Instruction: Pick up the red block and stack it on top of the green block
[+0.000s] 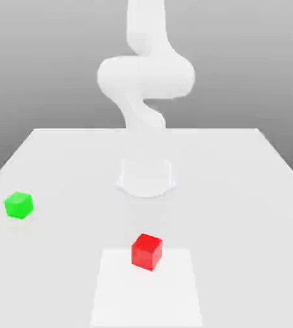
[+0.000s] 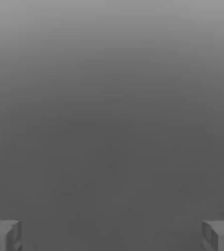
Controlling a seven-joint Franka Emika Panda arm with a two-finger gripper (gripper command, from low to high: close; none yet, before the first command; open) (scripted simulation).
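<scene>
A red block sits on the white table near the front, in the middle of the exterior view. A green block rests further back, toward the exterior view's left, well apart from the red one. In the hand view my gripper is open: its two grey fingertips stand far apart with nothing between them, and plain grey background lies beyond them. Neither block is touched by anything.
The white arm rises in a bend from its round base at the middle of the table, behind the red block. A paler rectangular patch marks the table surface under and in front of the red block.
</scene>
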